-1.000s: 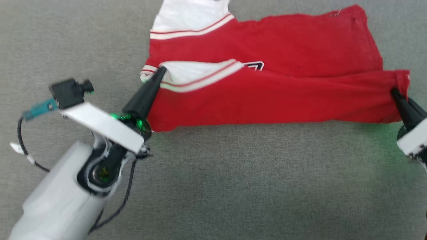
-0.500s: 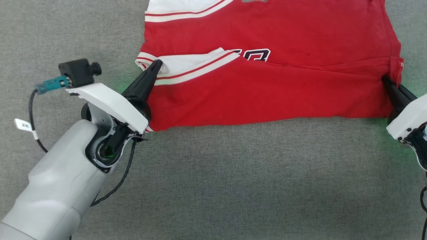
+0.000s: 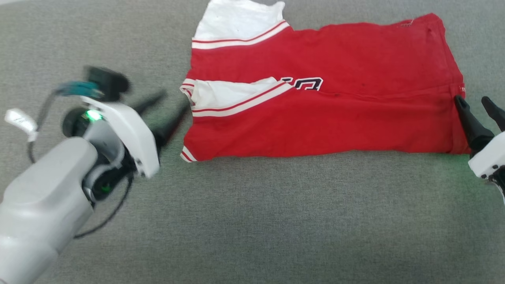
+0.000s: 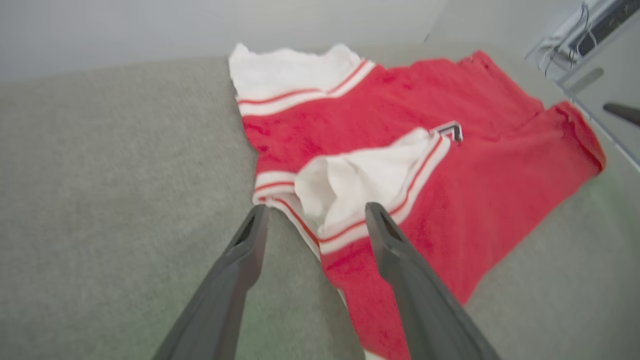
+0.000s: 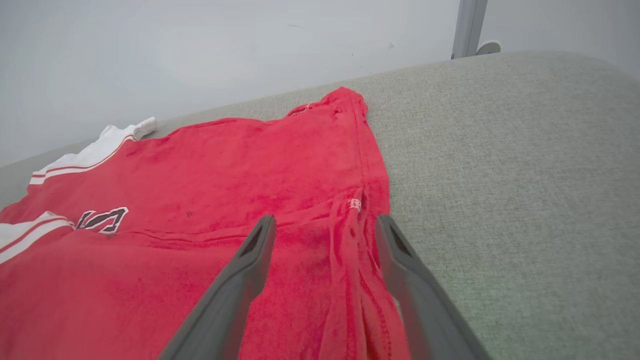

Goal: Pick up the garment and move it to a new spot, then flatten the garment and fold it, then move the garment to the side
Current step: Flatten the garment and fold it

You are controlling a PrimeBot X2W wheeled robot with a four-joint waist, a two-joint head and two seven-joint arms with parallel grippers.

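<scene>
Head view: the garment (image 3: 323, 106), red with white striped sleeves, lies folded lengthwise near the far edge of the grey surface (image 3: 252, 221).
The left gripper (image 3: 169, 108) stands just beside its sleeve end, fingers apart and empty; the right gripper (image 3: 472, 101) is at the hem end, also apart. The fold covers part of the black-and-white print (image 3: 303, 83). The left gripper is blurred; the right one is cut off at the picture's edge.

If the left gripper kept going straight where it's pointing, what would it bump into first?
Probably the garment: the open left gripper aims at its folded white sleeve, though its height above the cloth is unclear.
</scene>
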